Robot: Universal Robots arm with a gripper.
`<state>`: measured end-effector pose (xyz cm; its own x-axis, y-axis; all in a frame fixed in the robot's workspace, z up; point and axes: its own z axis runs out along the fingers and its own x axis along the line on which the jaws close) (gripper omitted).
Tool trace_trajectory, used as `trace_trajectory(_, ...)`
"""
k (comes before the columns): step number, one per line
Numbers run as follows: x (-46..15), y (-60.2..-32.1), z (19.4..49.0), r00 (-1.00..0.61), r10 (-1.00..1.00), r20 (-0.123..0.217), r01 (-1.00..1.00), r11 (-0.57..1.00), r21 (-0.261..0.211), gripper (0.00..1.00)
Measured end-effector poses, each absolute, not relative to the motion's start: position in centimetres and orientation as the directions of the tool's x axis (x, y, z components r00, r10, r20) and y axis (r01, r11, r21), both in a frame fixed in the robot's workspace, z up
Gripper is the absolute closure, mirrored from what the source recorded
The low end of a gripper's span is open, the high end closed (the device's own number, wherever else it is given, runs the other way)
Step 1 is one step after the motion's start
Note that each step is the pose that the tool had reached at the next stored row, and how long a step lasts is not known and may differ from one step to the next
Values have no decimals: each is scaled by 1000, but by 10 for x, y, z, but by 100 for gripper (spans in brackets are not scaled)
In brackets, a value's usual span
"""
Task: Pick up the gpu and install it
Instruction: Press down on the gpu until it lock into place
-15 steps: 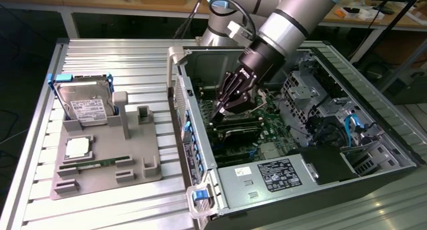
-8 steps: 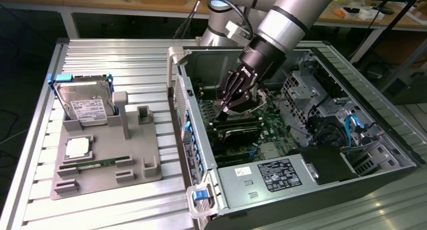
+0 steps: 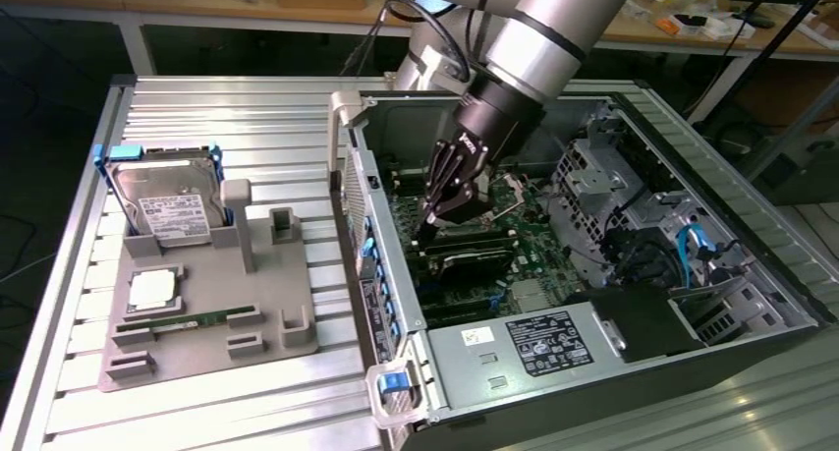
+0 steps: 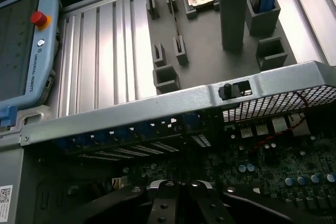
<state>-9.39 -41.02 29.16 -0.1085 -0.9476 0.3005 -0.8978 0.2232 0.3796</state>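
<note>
Silver-grey tubular arm point(image 3: 531, 24), thick and round, with a dark ring band at one joint. Black cable point(image 3: 439, 33) looped along the outside of the arm. Below the silver section, a black cylindrical wrist part point(image 3: 492, 117), slightly tapered. Black gripper point(image 3: 439, 210) under that, built of slim linked bars with small white lettering on one face, too small to read. In the wrist view, gripper point(image 4: 178, 203) made up of matte black angled links, fastened by several small round screws, with a short pale metal plate point(image 4: 181, 184) across the middle where the links meet. Finish clean, no visible scratches.
</note>
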Motion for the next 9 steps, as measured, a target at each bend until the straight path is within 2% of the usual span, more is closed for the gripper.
trace_trajectory(9,-109,-409,292,-122,-948,295,-914,223,339,89)
